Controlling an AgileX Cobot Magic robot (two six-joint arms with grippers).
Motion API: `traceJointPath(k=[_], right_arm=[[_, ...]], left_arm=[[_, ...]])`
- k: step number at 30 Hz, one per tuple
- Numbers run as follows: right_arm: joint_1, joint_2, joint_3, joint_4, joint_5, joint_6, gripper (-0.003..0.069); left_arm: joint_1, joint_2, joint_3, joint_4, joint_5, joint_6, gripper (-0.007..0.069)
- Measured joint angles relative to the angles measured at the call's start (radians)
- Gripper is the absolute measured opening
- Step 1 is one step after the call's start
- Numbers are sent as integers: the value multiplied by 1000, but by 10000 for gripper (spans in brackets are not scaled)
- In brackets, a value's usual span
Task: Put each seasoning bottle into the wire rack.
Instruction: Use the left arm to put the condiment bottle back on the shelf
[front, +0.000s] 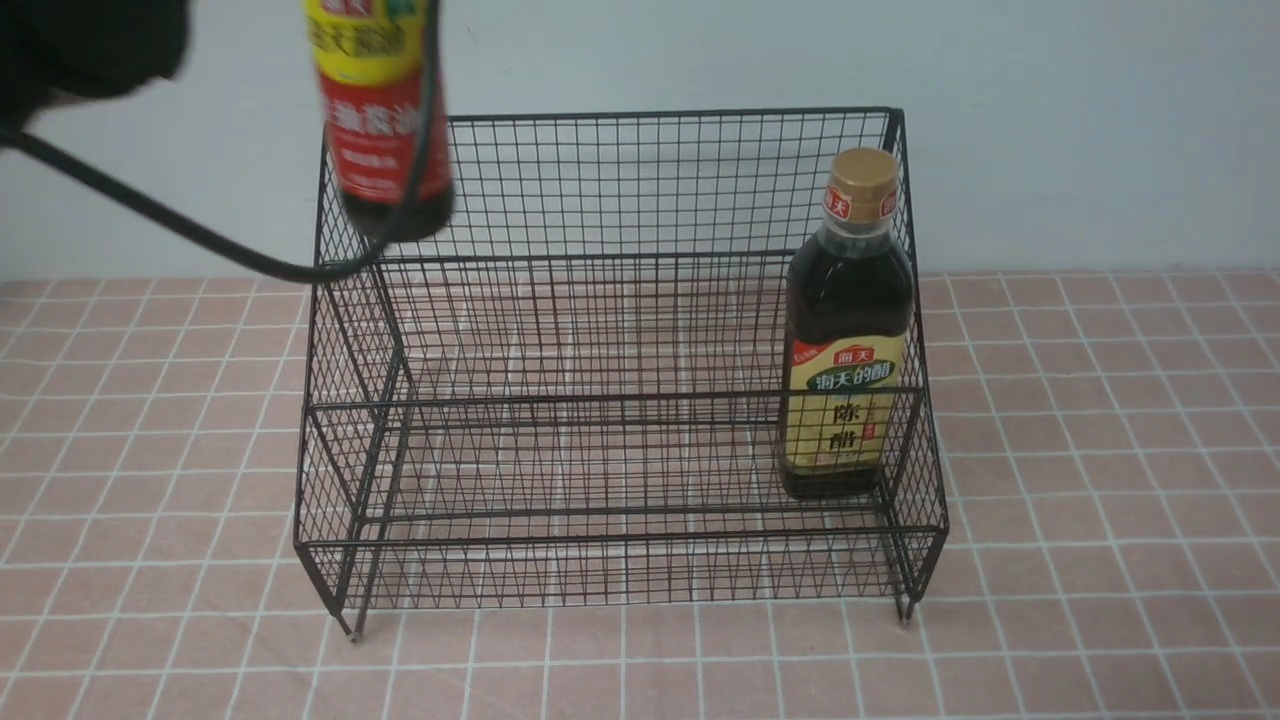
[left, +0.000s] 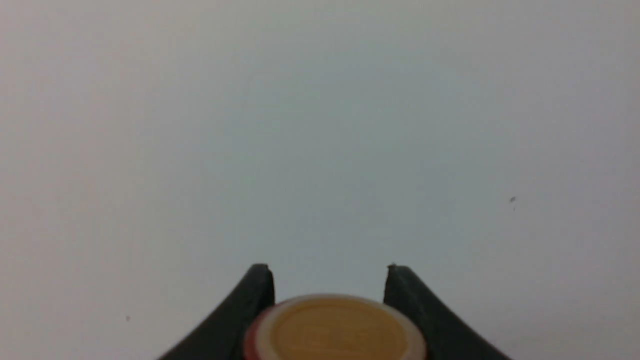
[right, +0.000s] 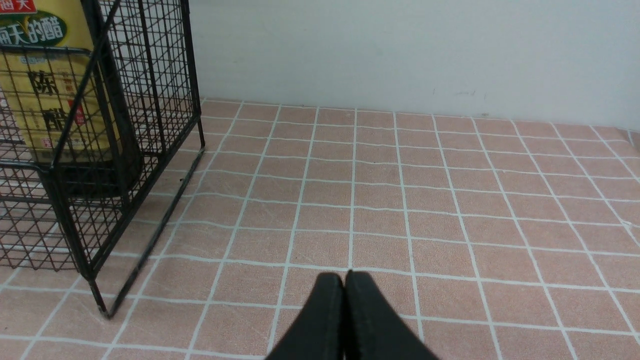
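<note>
Front view: red-yellow-label bottle (front: 380, 120) aloft and upright, drawn across the upper left corner of the wire rack (front: 600, 403), base clear of both tiers, top cut off by the frame edge. Beige-green-label bottle (front: 848, 330) upright at the right end of the lower, front tier, label behind that tier's front rail. Dark blur of the left arm (front: 90, 40) in the top corner, with a black cable (front: 150, 215) looping from it across the airborne bottle. No sight here of either claw, nor of what grips the bottle in the air.

Left wrist view: supplies exactly that. Left claw (left: 330, 272) set narrow around a gold cap (left: 335, 330), one black finger close on each side, only pale wall (left: 320, 125) beyond.

Right wrist view: right claw (right: 344, 280) with fingertips pressed together, holding nothing, low over the pink-tiled tabletop (right: 400, 200) and apart from the wire rack's right side (right: 150, 75). Through that side mesh, the beige-green-label bottle (right: 45, 85) again, dark base resting on the tier floor: a side angle missing from the front.
</note>
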Motion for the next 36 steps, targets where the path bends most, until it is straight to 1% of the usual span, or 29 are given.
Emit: traceJointPath(k=[5, 7, 8, 10, 12, 13, 15, 17, 27, 36], right_arm=[[0, 0, 0, 0, 0, 0, -13], [0, 0, 0, 1, 0, 0, -13], [0, 0, 0, 1, 0, 0, -13], [0, 0, 0, 1, 0, 0, -13], [0, 0, 0, 1, 0, 0, -13], [0, 0, 0, 1, 0, 0, -13], [0, 0, 0, 1, 0, 0, -13], [0, 0, 0, 1, 0, 0, -13], [0, 0, 0, 1, 0, 0, -13], [0, 0, 0, 1, 1, 0, -13]], left_arm=[[-1, 34, 0, -3, 59, -1, 257], [-1, 41, 0, -3, 140, -1, 257], [-1, 41, 0, -3, 146, -1, 257], [-1, 47, 0, 2, 235, 1, 257], [-1, 54, 0, 2, 266, 1, 257], [-1, 64, 0, 4, 319, 0, 257], [-1, 83, 0, 7, 374, 0, 257], [-1, 99, 0, 10, 405, 0, 257], [0, 159, 0, 21, 458, 1, 257], [0, 171, -9, 22, 458, 2, 257]])
